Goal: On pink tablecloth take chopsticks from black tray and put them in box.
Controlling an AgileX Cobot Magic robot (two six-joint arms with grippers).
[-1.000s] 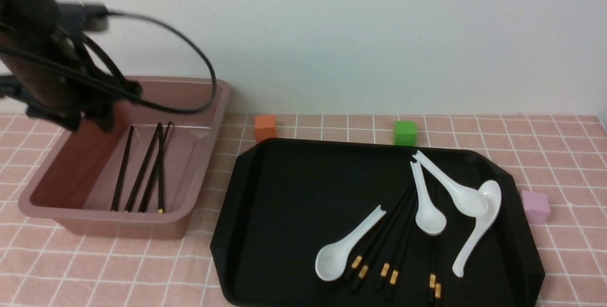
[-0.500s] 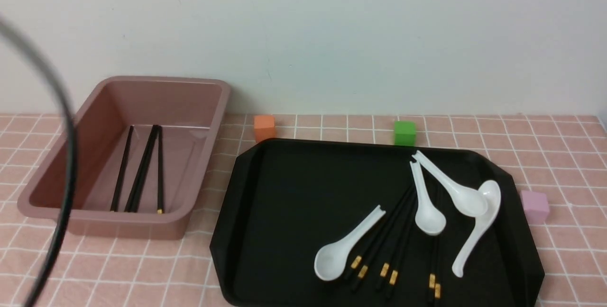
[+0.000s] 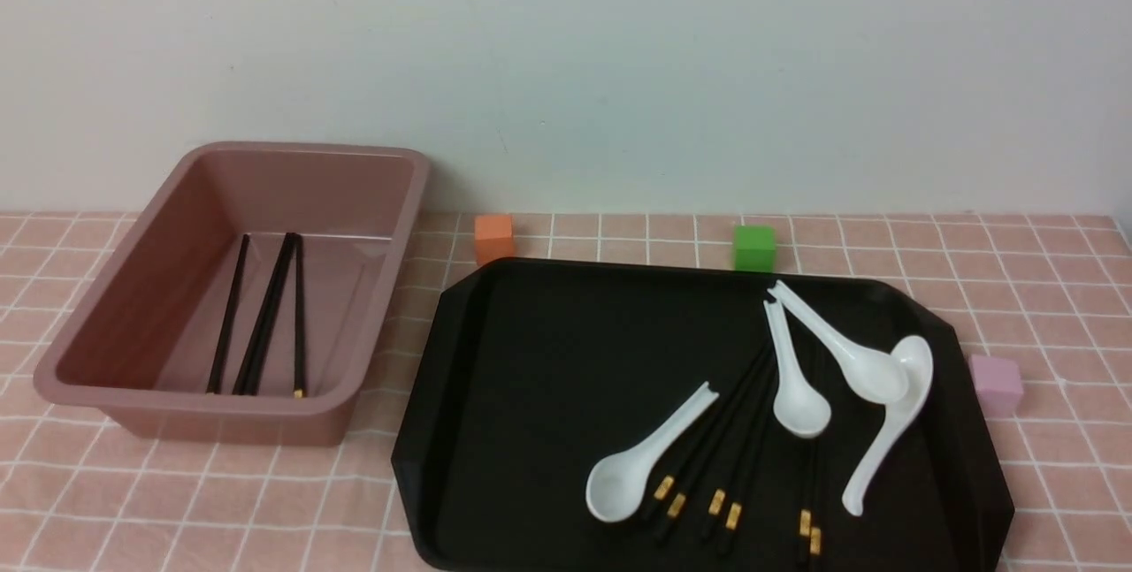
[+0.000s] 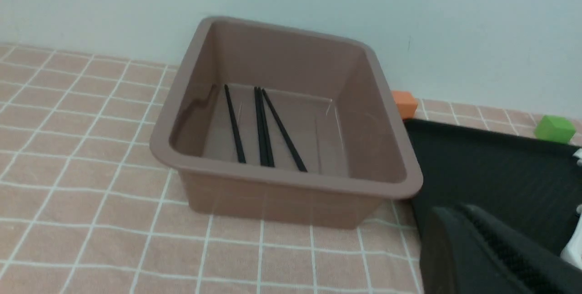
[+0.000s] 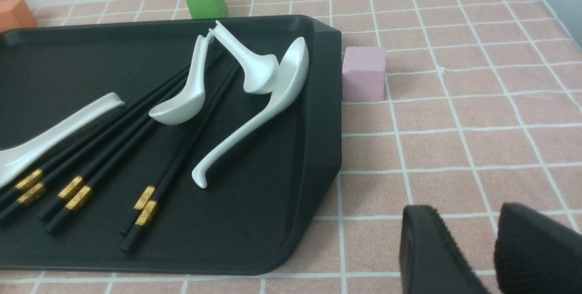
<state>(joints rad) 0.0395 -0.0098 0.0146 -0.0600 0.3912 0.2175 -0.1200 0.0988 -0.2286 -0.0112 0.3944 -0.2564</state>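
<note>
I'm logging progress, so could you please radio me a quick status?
Left tool shut, empty. Four chopsticks in box, six in tray. Spoons partly cover some.

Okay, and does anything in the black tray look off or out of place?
Nothing looks spilled or broken. Slightly untidy, though: in the black tray, one white spoon rests over the bowl of another, and a third lies across some black chopsticks.

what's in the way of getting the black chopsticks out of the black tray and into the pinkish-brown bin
Curved white soup spoons lie against and partly over the black gold-banded chopsticks in the flat black tray. From there to the deep pinkish-brown bin, nothing visible blocks the way.
</note>
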